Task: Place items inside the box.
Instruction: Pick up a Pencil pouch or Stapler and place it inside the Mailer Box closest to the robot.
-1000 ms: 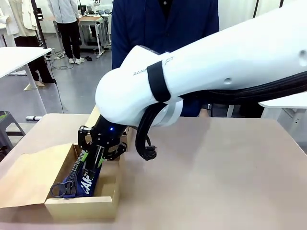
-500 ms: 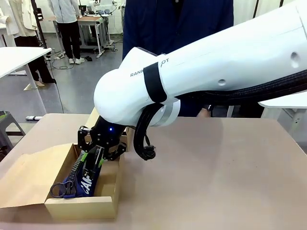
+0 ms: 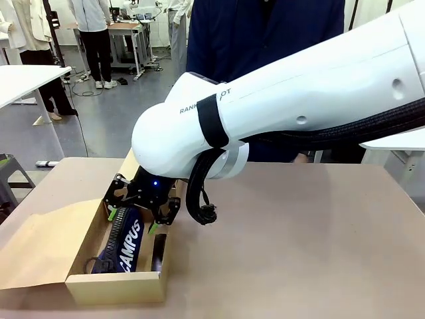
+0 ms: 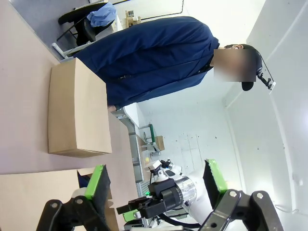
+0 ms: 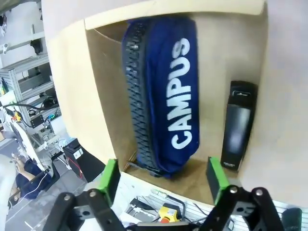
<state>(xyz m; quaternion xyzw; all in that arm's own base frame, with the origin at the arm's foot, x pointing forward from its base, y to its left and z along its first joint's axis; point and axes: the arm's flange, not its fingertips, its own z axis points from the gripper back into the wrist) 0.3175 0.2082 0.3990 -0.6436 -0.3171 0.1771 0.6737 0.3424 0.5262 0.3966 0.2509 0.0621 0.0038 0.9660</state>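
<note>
The open cardboard box (image 3: pixel 116 287) stands at the table's left front. Inside it lies the navy zip pouch (image 3: pixel 127 243) lettered "CAMPUS", flat along the box, and a black stapler (image 3: pixel 159 250) rests beside it against the right wall. My right gripper (image 3: pixel 133 220) hangs open just above the pouch's far end, touching nothing. Looking down from the right wrist, the pouch (image 5: pixel 168 91) and stapler (image 5: pixel 238 127) lie side by side in the box (image 5: pixel 96 96), below the open right gripper (image 5: pixel 163 183). My left gripper (image 4: pixel 156 178) is open with nothing between its fingers.
A person in a navy jacket (image 3: pixel 265 33) stands at the far side of the table. The box's long flap (image 3: pixel 40 242) lies spread out to the left. My right arm (image 3: pixel 299 113) spans the table's middle. Bare tabletop (image 3: pixel 299 246) stretches to the right.
My right gripper has opened and let go of the black stapler, which has dropped into the box beside the pouch. The gripper has stayed at about the same height.
</note>
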